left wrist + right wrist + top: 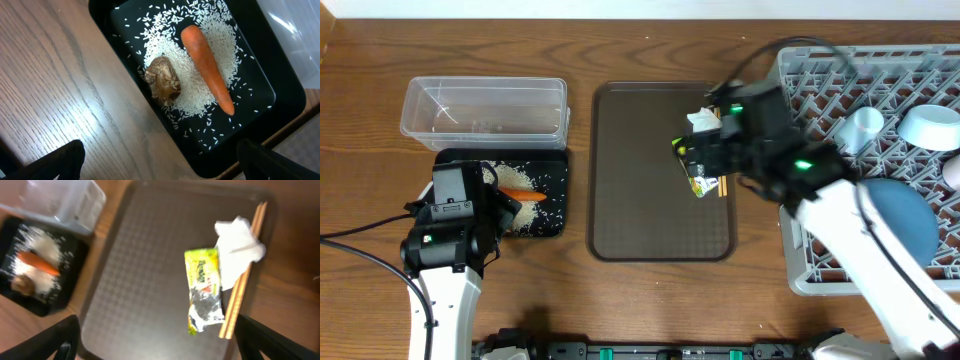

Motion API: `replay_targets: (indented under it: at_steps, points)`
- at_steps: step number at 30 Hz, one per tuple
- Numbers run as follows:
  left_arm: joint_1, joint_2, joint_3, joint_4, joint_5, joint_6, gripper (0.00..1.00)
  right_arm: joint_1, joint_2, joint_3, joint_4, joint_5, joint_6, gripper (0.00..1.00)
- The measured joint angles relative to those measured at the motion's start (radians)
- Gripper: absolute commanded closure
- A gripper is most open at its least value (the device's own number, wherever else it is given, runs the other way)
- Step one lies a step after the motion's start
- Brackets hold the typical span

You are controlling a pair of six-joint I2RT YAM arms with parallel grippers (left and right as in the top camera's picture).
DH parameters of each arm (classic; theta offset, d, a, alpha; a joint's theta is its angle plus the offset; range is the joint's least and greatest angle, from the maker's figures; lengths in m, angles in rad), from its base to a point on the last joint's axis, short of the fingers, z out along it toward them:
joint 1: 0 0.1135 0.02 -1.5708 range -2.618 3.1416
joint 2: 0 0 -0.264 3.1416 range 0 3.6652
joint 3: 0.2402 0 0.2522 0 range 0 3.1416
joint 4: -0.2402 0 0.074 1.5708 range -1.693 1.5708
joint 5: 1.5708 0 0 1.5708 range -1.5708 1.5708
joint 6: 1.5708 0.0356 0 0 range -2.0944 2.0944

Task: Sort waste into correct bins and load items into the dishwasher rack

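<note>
both spread wide, empty: your left end effector [162, 165] over black tray [127, 40], right end effector [160, 345] over wrapper [204, 292], tissue [237, 242] overlapping chopsticks [240, 300].

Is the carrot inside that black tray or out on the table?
Inside: the carrot lies on the rice, within the black tray.

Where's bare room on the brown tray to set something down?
Left and middle of the tray, from its left rim to the wrapper, are bare. Crowded along the right rim: wrapper, tissue, chopsticks.
</note>
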Motion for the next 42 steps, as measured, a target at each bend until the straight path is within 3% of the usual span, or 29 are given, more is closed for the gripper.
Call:
replay_targets:
  at_steps: [11,16,21,29,42]
  points:
    - [0.0,0.0,0.0,0.0,0.0,0.0,0.02,0.0,0.038,0.012,0.009,0.086,0.039,0.01]
    - [0.0,0.0,0.0,0.0,0.0,0.0,0.02,-0.137,-0.035,0.051,-0.067,0.115,0.039,0.01]
    - [0.0,0.0,0.0,0.0,0.0,0.0,0.02,-0.362,-0.136,0.073,-0.11,0.139,0.039,0.01]
    - [0.0,0.0,0.0,0.0,0.0,0.0,0.02,-0.644,-0.151,0.079,-0.22,0.187,0.039,0.01]
    - [0.0,0.0,0.0,0.054,0.022,-0.01,0.02,-0.692,-0.151,0.079,-0.233,0.19,0.038,0.01]
